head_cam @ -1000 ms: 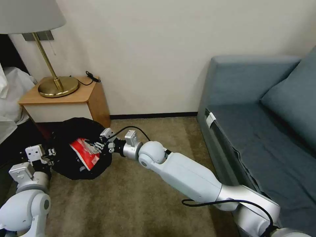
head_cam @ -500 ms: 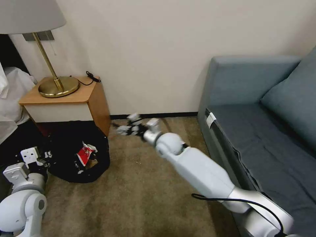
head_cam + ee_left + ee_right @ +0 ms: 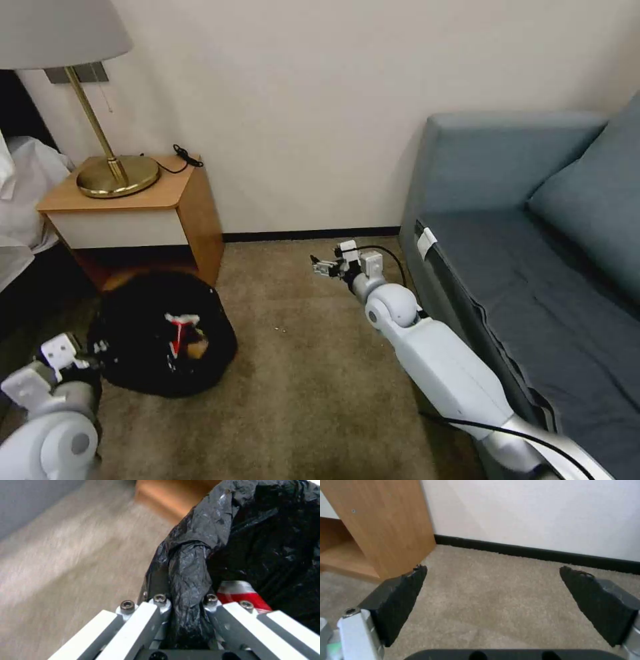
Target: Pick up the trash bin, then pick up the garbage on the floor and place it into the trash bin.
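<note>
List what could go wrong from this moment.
The left gripper pinches only crinkly bag plastic at the rim of the trash bin, so the liner could slip or tear. The red-and-white packet lies near that rim and might spill if the bin tips. The right gripper, open above the carpet, holds nothing.

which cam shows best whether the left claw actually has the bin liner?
Left wrist view: the left claw is shut on a bunched fold of the trash bin liner, a red-and-white packet just behind. Head view shows the claw at the bin's rim, contact unclear. Right wrist view has carpet and the nightstand.
</note>
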### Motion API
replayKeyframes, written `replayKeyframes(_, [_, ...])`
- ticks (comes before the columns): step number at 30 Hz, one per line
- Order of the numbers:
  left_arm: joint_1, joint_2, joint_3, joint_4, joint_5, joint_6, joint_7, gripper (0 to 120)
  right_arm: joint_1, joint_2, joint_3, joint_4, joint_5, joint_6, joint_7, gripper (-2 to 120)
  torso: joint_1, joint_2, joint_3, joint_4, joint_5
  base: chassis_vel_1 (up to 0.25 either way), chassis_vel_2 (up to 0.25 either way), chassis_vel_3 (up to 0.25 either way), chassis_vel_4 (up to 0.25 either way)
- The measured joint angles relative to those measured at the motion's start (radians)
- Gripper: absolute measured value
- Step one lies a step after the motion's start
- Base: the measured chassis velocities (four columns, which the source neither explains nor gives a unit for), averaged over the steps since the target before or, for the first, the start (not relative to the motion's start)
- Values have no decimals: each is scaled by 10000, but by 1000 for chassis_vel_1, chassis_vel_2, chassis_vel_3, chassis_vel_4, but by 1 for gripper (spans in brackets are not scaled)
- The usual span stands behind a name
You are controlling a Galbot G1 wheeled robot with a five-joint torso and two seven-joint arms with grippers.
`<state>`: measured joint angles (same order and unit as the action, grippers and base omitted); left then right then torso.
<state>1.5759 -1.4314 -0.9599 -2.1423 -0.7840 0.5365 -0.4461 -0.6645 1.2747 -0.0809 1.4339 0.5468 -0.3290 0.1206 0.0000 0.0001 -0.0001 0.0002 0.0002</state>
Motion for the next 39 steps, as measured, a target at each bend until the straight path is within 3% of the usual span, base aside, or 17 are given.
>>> replayKeyframes(5, [332, -53, -54, 501, -490, -237, -168, 4, -329, 68, 246, 18, -285, 238, -173, 100, 0, 0, 0, 0, 0, 0, 0, 0, 0])
replayKeyframes(10, [104, 8, -19, 1198, -861, -146, -111, 4, -552, 70, 351, 47, -372, 384, -351, 100, 0, 0, 0, -2, -3, 0, 0, 0, 0])
replayKeyframes(19, [179, -101, 12, 1241, -542, -152, 12, 32, -927, 12, 461, 232, -473, 585, -557, 100, 0, 0, 0, -2, -3, 0, 0, 0, 0])
replayKeyframes(22, [472, -108, -99, 1004, 433, -167, 290, 47, -1065, 5, 514, 341, -487, 674, -624, 100, 0, 0, 0, -2, -2, 0, 0, 0, 0])
replayKeyframes(23, [472, -108, -99, 1004, 433, -167, 290, 47, -1065, 5, 514, 341, -487, 674, -624, 100, 0, 0, 0, -2, -2, 0, 0, 0, 0])
replayKeyframes(26, [755, -110, -195, 767, 1739, -252, 490, 61, -1147, 15, 539, 442, -517, 778, -686, 100, 0, 0, 0, -2, -2, 0, 0, 0, 0])
replayKeyframes(30, [913, -109, -235, 671, 2433, -395, 598, 69, -1169, 16, 541, 491, -521, 801, -711, 100, 0, 0, 0, -2, -2, 0, 0, 0, 0])
replayKeyframes(32, [1205, -116, -308, 618, 3908, -1216, 808, 81, -1202, 15, 578, 555, -525, 824, -728, 100, 0, 0, 0, -2, -2, 0, 0, 0, 0])
replayKeyframes(33, [1452, -125, -349, 617, 4814, -1979, 905, 87, -1253, 20, 622, 587, -527, 868, -741, 100, 0, 0, 0, -2, -2, 0, 0, 0, 0])
replayKeyframes(34, [1452, -125, -349, 617, 4814, -1979, 905, 87, -1253, 20, 622, 587, -527, 868, -741, 100, 0, 0, 0, -2, -2, 0, 0, 0, 0])
replayKeyframes(36, [1711, -115, -387, 605, 5515, -2718, 1014, 94, -1311, 37, 680, 600, -524, 934, -764, 100, 0, 0, 0, 0, -3, 0, 0, 0, 0])
replayKeyframes(37, [1711, -115, -387, 605, 5515, -2718, 1014, 94, -1311, 37, 680, 600, -524, 934, -764, 100, 0, 0, 0, 0, -3, 0, 0, 0, 0])
replayKeyframes(39, [1866, -19, -497, 548, 6214, -3660, 1317, 99, -1439, 125, 816, 605, -499, 1032, -792, 100, 0, -1, 0, 1, -2, 0, 0, 0, 0])
